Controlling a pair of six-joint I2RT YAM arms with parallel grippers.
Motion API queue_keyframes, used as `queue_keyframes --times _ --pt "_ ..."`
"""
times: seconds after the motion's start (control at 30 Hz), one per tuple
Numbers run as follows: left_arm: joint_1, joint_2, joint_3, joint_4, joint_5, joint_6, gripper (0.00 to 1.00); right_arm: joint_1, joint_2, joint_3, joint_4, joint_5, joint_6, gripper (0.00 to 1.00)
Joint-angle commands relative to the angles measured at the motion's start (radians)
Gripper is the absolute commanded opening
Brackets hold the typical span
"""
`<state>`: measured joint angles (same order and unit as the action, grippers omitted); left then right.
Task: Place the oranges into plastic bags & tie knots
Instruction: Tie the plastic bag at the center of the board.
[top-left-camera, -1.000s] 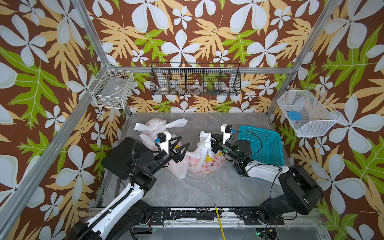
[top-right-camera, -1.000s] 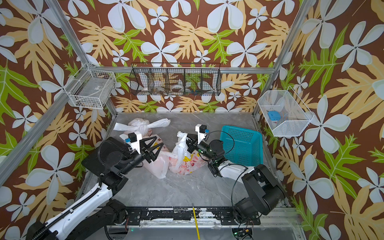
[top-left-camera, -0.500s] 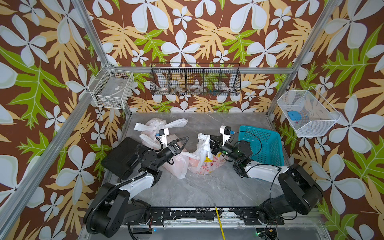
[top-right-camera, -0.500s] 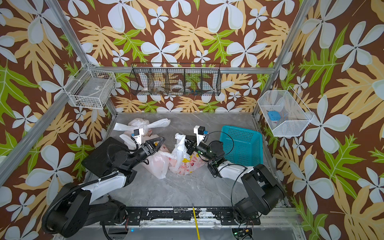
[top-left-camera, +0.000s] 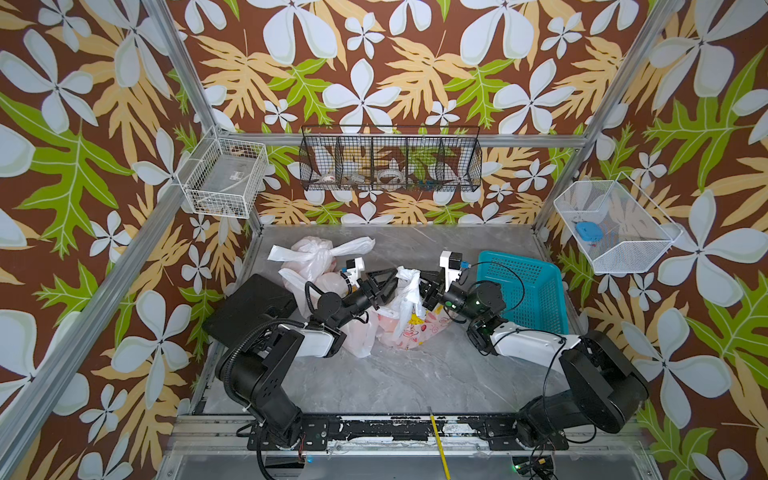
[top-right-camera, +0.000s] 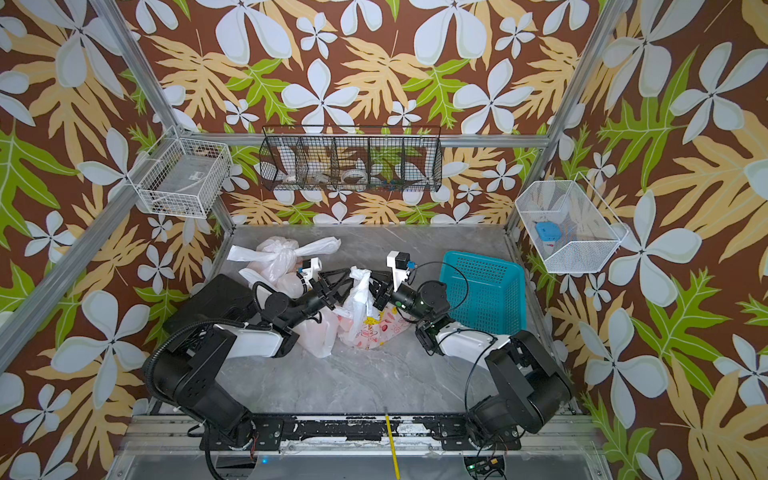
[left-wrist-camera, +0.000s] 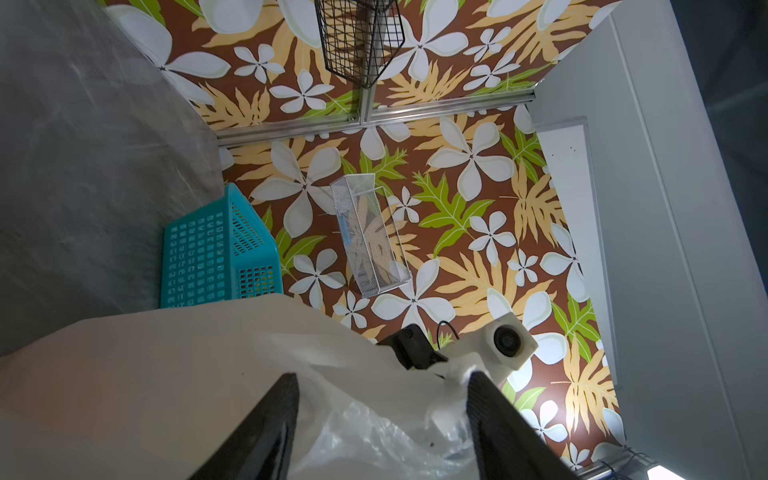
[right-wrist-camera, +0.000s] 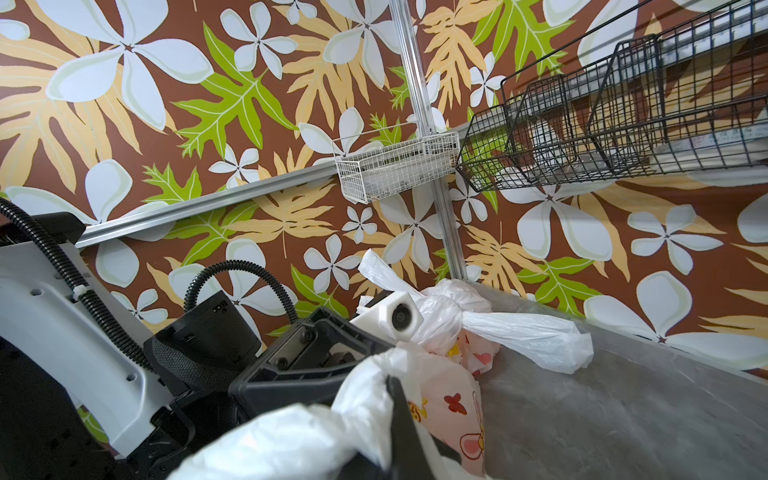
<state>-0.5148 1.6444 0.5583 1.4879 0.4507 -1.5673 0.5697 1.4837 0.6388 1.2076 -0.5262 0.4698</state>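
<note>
We find the grey marbled table (top-left-camera: 395, 374) bare across its front, from the bags to the black front rail (top-left-camera: 395, 428), and bare again in a strip along the back wall; the crowding is all in the middle. At the right edge stands the teal basket (top-left-camera: 530, 286), rigid perforated plastic with straight walls. At the left edge a flat black slab (top-left-camera: 249, 305) lies under the left arm. The printed bag (top-left-camera: 411, 328), thin crinkly film with cartoon marks, sits in the centre between both tools. A second bag (top-left-camera: 361, 340) touches it on the left, and a knotted bag (top-left-camera: 309, 266) lies behind, its knot (top-left-camera: 316, 254) throwing two flat strips sideways. The oranges (top-left-camera: 388, 326) show only as a warm tint and round swellings through the film. The left gripper (top-left-camera: 394, 279) is spread, with loose film lying between its fingers (left-wrist-camera: 266, 428). The right gripper (top-left-camera: 419, 287) is pressed together on the printed bag's twisted handle (top-left-camera: 409, 276).
</note>
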Motion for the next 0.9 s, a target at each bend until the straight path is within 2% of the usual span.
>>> queue_keyframes --times 0.0,0.17,0.67,0.77,0.87 --pt "-0.008 0.011 0.021 0.322 -0.013 -0.022 0.66 0.002 -0.004 -0.004 0.012 -0.009 -0.002 0.00" --pt "-0.014 0.000 0.036 0.319 -0.013 -0.021 0.62 0.002 0.001 -0.002 0.006 -0.008 -0.004 0.00" --pt "-0.027 -0.048 0.030 0.303 -0.019 0.000 0.40 0.012 0.028 0.020 -0.020 -0.003 -0.018 0.00" --pt "-0.027 -0.076 0.027 0.255 -0.023 0.034 0.34 0.012 0.027 0.017 -0.026 0.003 -0.023 0.00" --pt "-0.027 -0.118 0.017 0.186 -0.031 0.083 0.33 0.012 0.020 0.013 -0.039 0.012 -0.034 0.00"
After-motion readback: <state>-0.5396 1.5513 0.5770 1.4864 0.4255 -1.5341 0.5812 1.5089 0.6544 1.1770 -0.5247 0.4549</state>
